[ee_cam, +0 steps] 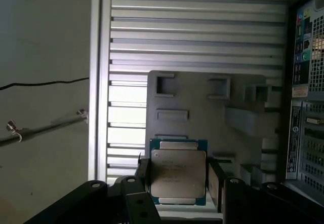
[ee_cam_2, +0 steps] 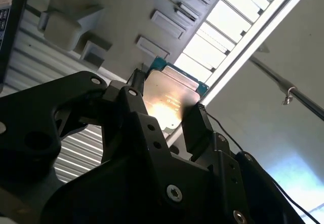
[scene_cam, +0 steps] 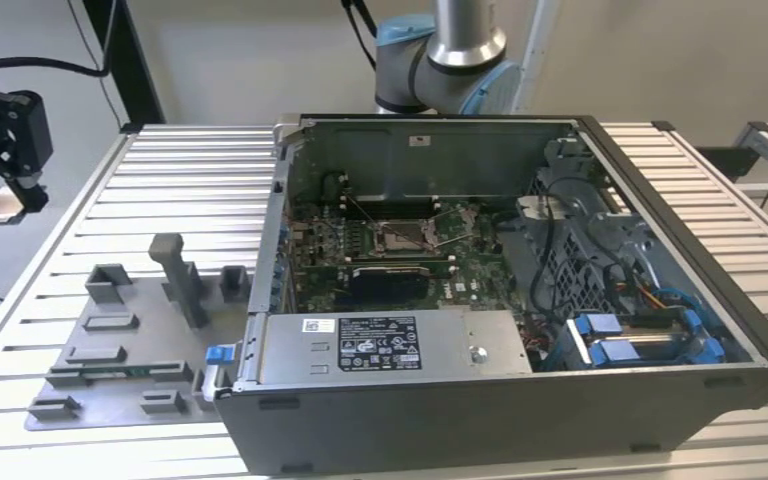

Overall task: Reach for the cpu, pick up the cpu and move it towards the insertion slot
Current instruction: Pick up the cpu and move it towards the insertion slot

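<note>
Pinching the cpu (ee_cam: 178, 176) by two opposite edges, the gripper (ee_cam: 178, 184) held it lifted near the grey fixture plate (ee_cam: 202, 117). Pickup looked done. The insertion slot (scene_cam: 404, 236), inside the computer case (scene_cam: 491, 400), lay well apart, so most of the carry seemingly remained.

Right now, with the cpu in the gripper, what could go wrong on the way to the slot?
1. The gripper pinches the cpu by two opposite edges only, so a slip could drop it onto the slatted table.
2. The insertion slot lies deep inside the computer case, and the fingers might catch its wall going in.
3. The tall grey fixture post stands roughly between gripper and case, so a low path may clip it.
</note>
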Controlling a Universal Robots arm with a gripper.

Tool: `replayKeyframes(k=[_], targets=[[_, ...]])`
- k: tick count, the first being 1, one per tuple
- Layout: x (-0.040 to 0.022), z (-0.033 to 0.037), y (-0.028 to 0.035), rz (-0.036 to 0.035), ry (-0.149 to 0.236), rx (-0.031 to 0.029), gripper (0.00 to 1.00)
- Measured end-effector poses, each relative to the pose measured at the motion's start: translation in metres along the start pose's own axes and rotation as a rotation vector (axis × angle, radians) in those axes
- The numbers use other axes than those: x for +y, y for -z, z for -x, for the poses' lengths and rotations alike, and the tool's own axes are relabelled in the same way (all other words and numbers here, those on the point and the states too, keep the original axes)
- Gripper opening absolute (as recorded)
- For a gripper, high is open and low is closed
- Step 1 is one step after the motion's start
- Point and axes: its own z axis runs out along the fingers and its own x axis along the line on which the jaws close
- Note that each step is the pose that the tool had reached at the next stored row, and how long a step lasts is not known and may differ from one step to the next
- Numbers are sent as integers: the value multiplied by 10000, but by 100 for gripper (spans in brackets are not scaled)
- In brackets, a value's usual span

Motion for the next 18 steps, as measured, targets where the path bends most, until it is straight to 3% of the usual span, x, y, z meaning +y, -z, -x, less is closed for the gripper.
replayKeyframes(k=[6, 18], targets=[[3, 0, 97, 2, 0, -4, 0], [3, 18, 107, -1, 1, -31, 0]])
